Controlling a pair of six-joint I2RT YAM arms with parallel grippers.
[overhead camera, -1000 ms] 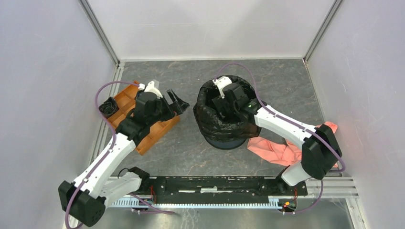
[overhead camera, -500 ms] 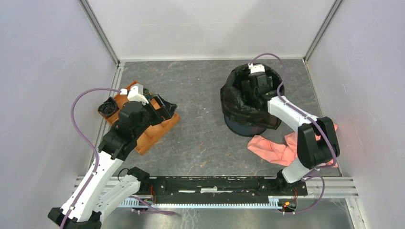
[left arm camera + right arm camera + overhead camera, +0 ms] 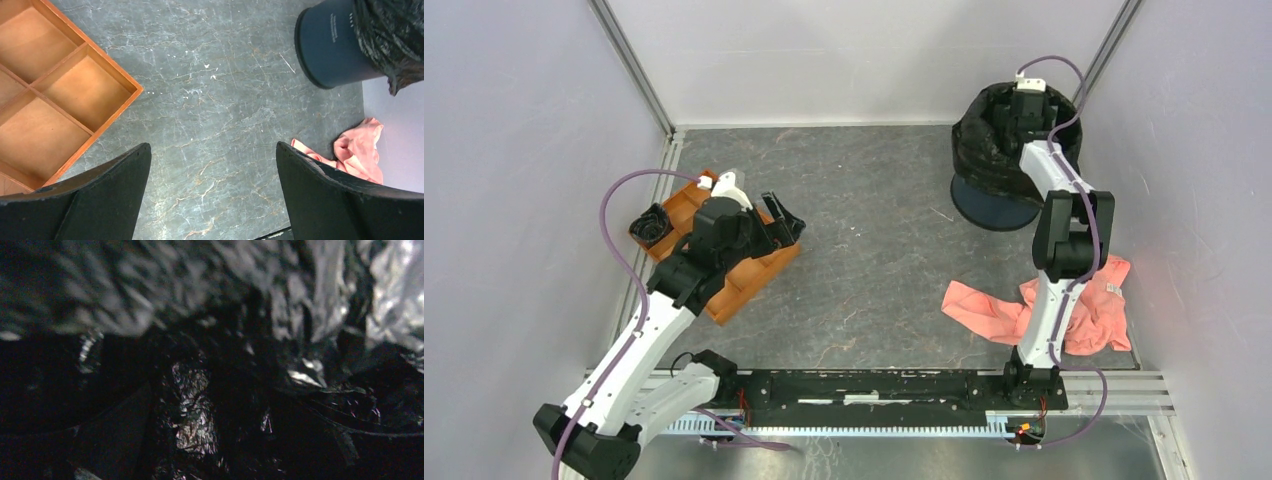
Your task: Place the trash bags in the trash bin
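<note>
The navy trash bin (image 3: pixel 989 205) stands in the far right corner with a black trash bag (image 3: pixel 982 150) draped over its rim. Both show in the left wrist view, the bin (image 3: pixel 330 45) and the bag (image 3: pixel 392 35). My right gripper (image 3: pixel 1022 122) reaches down inside the bin. Its wrist view shows only dark crinkled film (image 3: pixel 195 415) between fingers that stand wide apart. A small black wad of bag (image 3: pixel 650 224) lies at the left end of the orange tray (image 3: pixel 754 275). My left gripper (image 3: pixel 784 222) is open and empty beside the tray's right edge (image 3: pixel 60 95).
A pink cloth (image 3: pixel 1024 310) lies on the floor at the right, by the right arm's base, and shows in the left wrist view (image 3: pixel 357 150). White walls close in the back and both sides. The bin is near the right wall.
The bin and its bag have moved from the middle of the floor to the far right corner, with my right gripper inside it. The left arm shifted slightly over the tray.
</note>
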